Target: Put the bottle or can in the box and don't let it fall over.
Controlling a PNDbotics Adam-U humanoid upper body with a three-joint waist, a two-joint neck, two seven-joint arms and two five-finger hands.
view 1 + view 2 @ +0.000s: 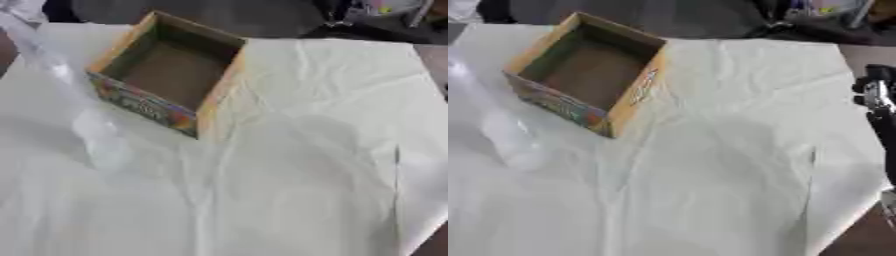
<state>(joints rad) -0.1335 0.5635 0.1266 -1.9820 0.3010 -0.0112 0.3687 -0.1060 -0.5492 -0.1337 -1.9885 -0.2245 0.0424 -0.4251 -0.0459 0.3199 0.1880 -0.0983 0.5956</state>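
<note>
The open cardboard box sits at eleven o'clock on the white cloth. At three o'clock the right hand shows partly; its opening cannot be told.

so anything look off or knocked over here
Nothing is spilled or damaged. The cardboard box stands open and empty, askew to the table edge, on a wrinkled white cloth. A clear plastic bottle seems to stand upright left of the box, blurred, not in it.
</note>
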